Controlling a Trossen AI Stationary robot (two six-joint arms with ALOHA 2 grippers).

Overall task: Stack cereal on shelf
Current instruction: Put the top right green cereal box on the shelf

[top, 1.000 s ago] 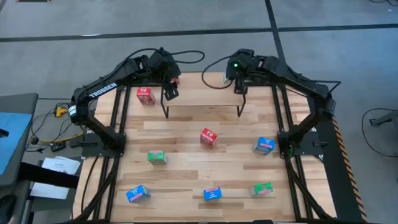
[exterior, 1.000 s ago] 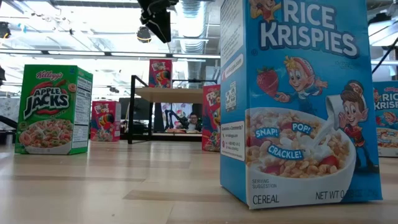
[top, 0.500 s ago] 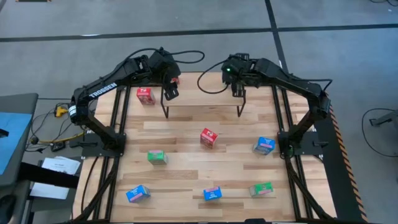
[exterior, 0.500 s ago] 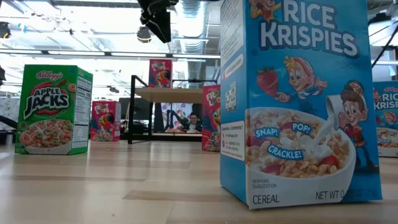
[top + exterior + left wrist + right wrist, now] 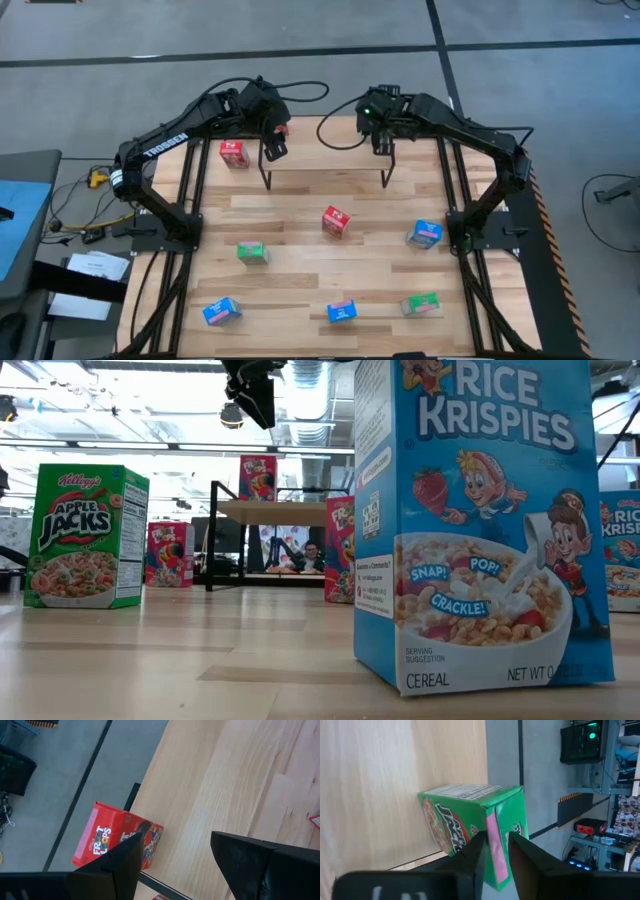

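High view: the right gripper (image 5: 383, 143) hangs over the light-wood shelf board's (image 5: 325, 158) 1 o'clock corner; the left gripper (image 5: 272, 148) at its 11 o'clock corner.

Right wrist view: narrow fingers (image 5: 470, 852) above the matte green cardboard cereal box (image 5: 470, 827), tilted, long axis along the edge.

Left wrist view: wide, empty fingers (image 5: 125, 860) above the red cardboard cereal box (image 5: 117, 837).

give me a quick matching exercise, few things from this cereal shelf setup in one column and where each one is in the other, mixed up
Column 1
1. Froot Loops box
2. green Apple Jacks box
3. left gripper
4. red box

Column 2
a. standing alone mid-table, in front of the shelf
b. below the right gripper's fingers, at the shelf's right end
c. standing on the shelf's far left corner
d. open above the shelf's left end, holding nothing

Pairs: 1-c, 2-b, 3-d, 4-a
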